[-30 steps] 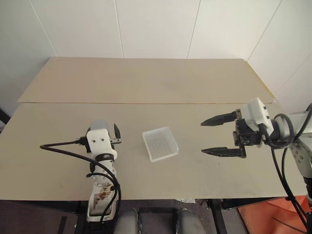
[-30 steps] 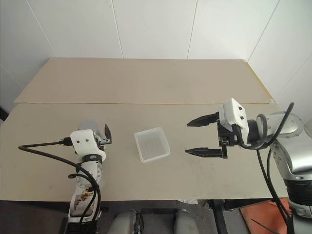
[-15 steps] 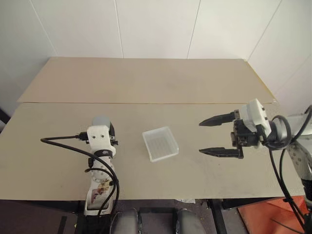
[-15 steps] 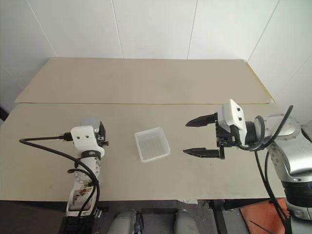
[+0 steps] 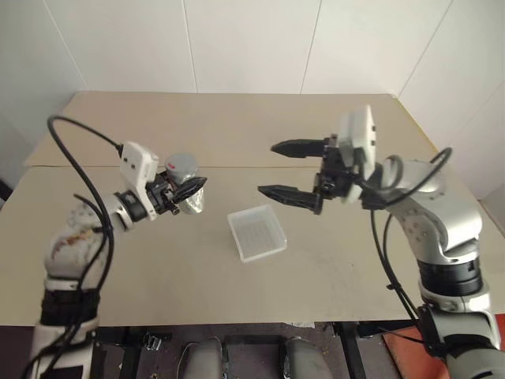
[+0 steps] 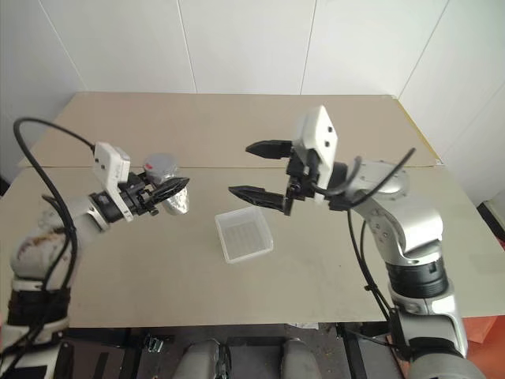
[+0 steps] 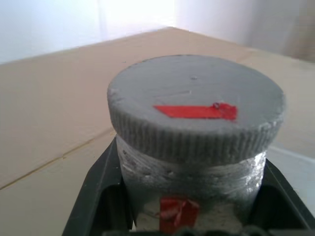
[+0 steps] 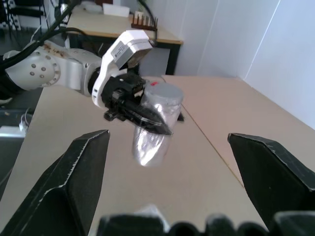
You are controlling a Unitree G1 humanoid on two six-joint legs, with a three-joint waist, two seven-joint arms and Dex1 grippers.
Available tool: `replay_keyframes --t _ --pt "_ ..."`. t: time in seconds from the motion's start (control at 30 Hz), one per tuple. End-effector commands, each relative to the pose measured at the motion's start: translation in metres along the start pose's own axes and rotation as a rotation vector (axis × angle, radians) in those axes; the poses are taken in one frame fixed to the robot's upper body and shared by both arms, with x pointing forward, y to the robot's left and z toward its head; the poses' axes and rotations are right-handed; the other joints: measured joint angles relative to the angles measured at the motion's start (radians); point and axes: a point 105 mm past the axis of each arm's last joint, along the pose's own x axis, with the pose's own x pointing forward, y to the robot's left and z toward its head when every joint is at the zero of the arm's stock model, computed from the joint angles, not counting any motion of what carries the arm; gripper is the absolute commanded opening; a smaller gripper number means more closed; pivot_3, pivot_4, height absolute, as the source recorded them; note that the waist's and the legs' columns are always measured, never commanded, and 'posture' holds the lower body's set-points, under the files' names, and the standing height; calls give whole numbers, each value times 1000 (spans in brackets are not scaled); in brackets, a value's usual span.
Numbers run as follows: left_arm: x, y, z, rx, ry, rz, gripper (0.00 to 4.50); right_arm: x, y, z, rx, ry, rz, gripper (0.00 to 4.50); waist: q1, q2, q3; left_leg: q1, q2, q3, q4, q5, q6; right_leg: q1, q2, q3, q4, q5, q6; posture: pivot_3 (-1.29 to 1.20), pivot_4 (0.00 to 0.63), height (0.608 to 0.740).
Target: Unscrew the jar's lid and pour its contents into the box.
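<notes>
The jar (image 5: pixel 191 203) is wrapped in silver foil with a bit of red tape (image 7: pixel 179 212), and its grey lid (image 7: pixel 197 93) with a red mark is screwed on. It hangs above the table, left of the box, with my left gripper (image 5: pixel 189 189) shut on its body just under the lid. The contents are hidden. The box (image 5: pixel 258 234), a shallow translucent white tray, lies on the table below and between the arms. My right gripper (image 5: pixel 268 168) is open, raised above the box's far side, pointing left at the jar, with a gap still between them. Its wrist view shows the jar (image 8: pixel 155 123) framed between its fingers (image 8: pixel 74 182).
The beige table (image 5: pixel 331 276) has a seam (image 5: pixel 237 166) running across it behind the jar, and its front edge is close to me. White walls stand behind it. A black cable (image 5: pixel 75 142) loops from my left wrist.
My left gripper closed on the jar, lifted it off the table and swung from pointing down to level. My right gripper stayed open and moved left and up toward the jar.
</notes>
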Motion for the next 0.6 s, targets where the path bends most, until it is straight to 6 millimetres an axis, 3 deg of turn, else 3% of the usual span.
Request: replay_keyframes --t 0.03,0.13,0.23,0.57,0.6 --pt "7 -21 18 1 -19 -266 2032 23 -1 13 4 -18 -16 4500 0 0 0 0 0 0 0 0 0 0 0 0 0 0 0 0 150 740" --pt "14 -31 25 18 -16 -412 2032 48 -3 17 40 -13 -35 4500 -3 0 0 0 0 2 0 0 0 0 1 0 1 0 0 0 150 740" --pt "22 -36 29 75 -34 -487 2032 60 -2 16 56 -4 -44 4500 -3 0 0 -1 0 5 0 1 -1 -1 1 -1 2 0 0 0 150 740" --pt "36 -42 34 166 -82 -534 2032 65 -3 11 100 23 -50 4500 -10 0 0 -3 1 6 0 1 -1 -2 1 -1 2 0 0 0 150 740" --pt "36 -42 34 165 -84 -533 2032 65 -3 10 102 23 -50 4318 -11 0 0 -3 1 6 0 1 -1 -2 1 -1 2 0 0 0 150 740"
